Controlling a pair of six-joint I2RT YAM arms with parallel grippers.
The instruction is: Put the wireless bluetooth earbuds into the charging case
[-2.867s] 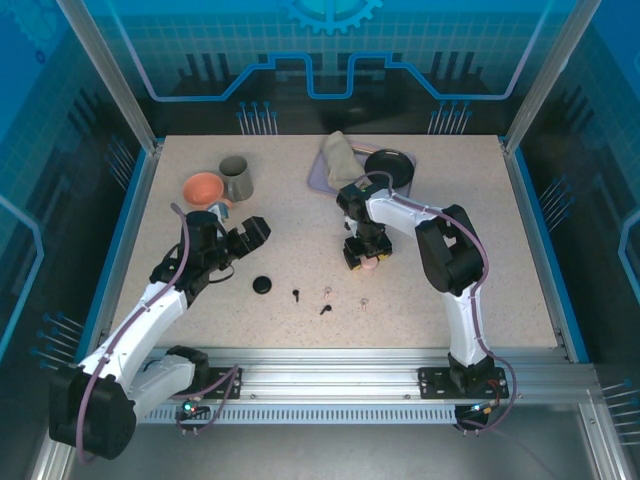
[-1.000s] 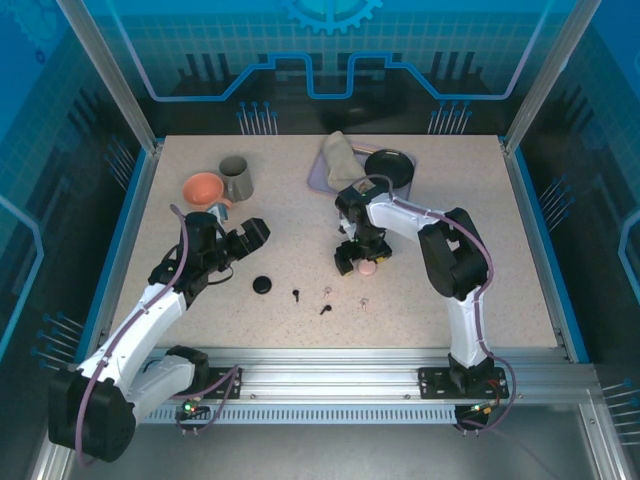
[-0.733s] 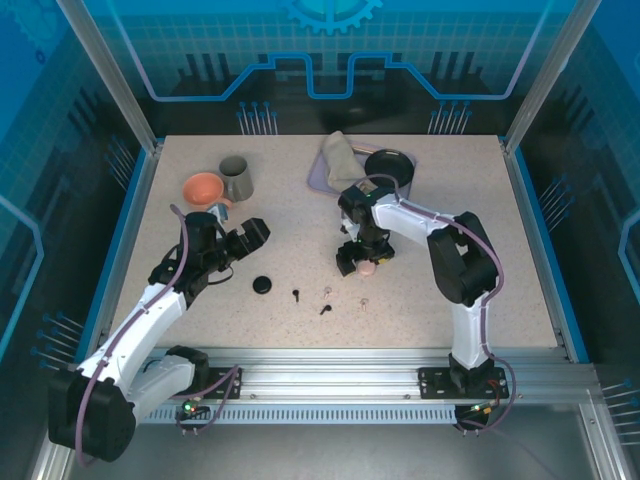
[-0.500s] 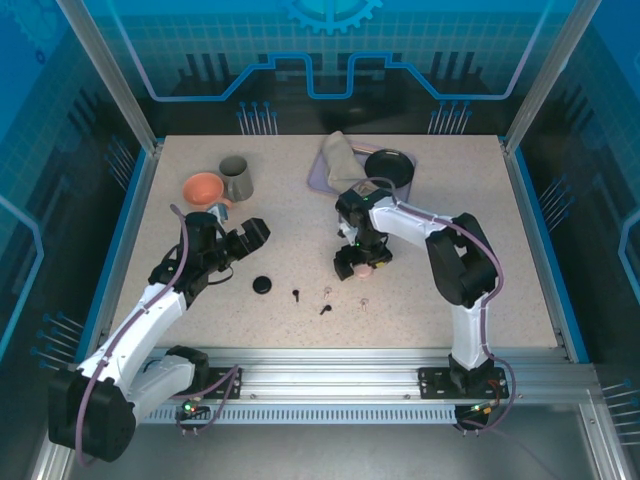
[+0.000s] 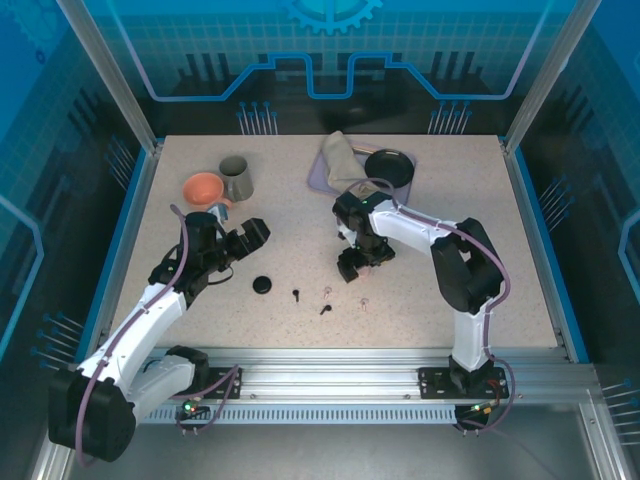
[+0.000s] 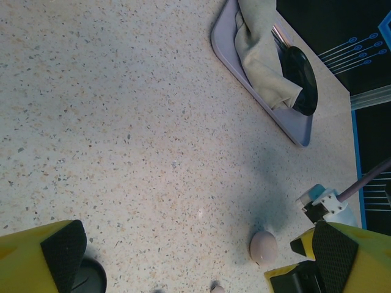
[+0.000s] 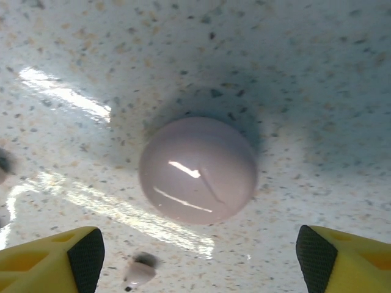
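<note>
The right gripper hangs low over the tabletop, just toward 6 o'clock from its centre. In the right wrist view its gripper stands wide open and holds nothing; the yellow fingers sit clear on either side of a pale round charging case, which lies closed on the surface. The left gripper hovers toward 9 o'clock from the centre, fully open and empty.

The earbuds lie loose on the tabletop at 6 o'clock from the centre, none in a case: one black earbud, a second black earbud, one pale earbud and a second pale earbud. A black round charging case sits just at their 9 o'clock.

At 10 o'clock stand an orange bowl and a grey mug, touching or nearly so. At 12 o'clock a tray carries a folded cloth and a black dish.
</note>
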